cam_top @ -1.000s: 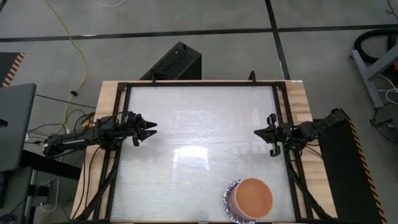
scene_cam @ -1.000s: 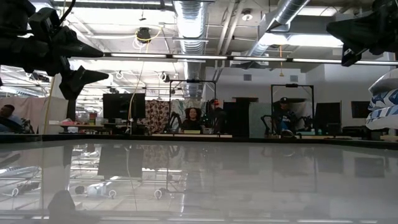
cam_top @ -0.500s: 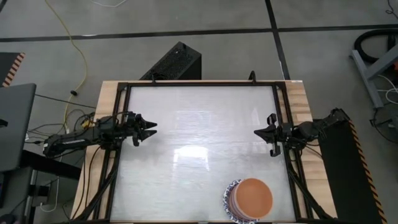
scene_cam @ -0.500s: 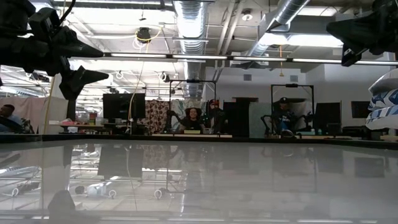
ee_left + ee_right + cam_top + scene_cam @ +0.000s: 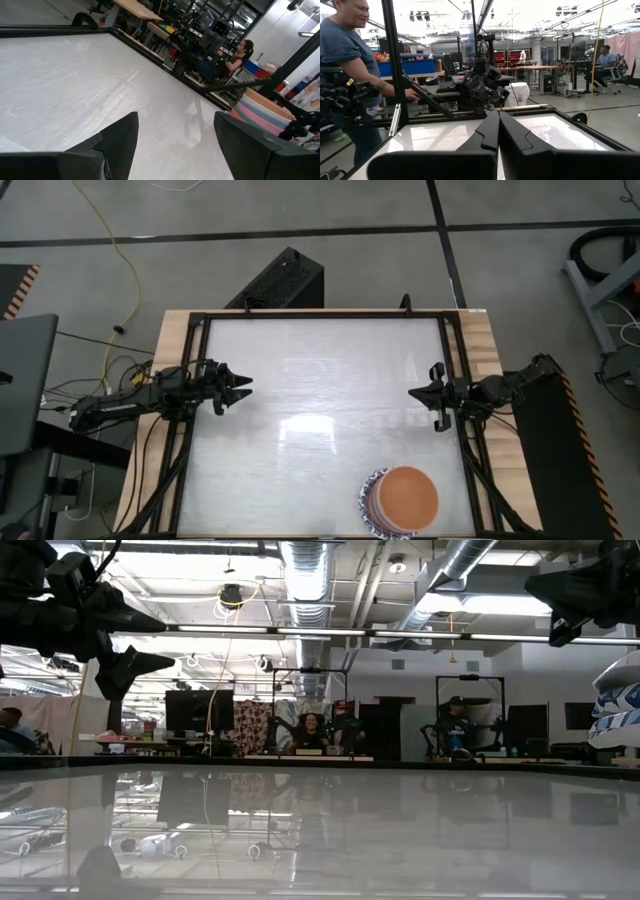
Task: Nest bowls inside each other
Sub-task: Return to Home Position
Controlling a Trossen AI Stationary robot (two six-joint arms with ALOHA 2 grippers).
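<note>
The bowls stand nested in one stack (image 5: 399, 500) on the white table, near its front right corner. An orange bowl is on top, and a blue-and-white patterned rim shows below it. The low view catches the stack at its right edge (image 5: 618, 705); the left wrist view shows its pink, cream and teal rims (image 5: 264, 109). My left gripper (image 5: 243, 387) hovers open and level at the table's left side (image 5: 175, 132), holding nothing. My right gripper (image 5: 414, 394) hovers shut at the right side (image 5: 498, 131), also holding nothing.
A black frame (image 5: 320, 314) runs around the table top. A person (image 5: 350, 65) stands beyond the table's left edge, a hand near the frame. More people sit at desks (image 5: 312, 730) in the room behind. The white surface (image 5: 320, 410) between the grippers lies bare.
</note>
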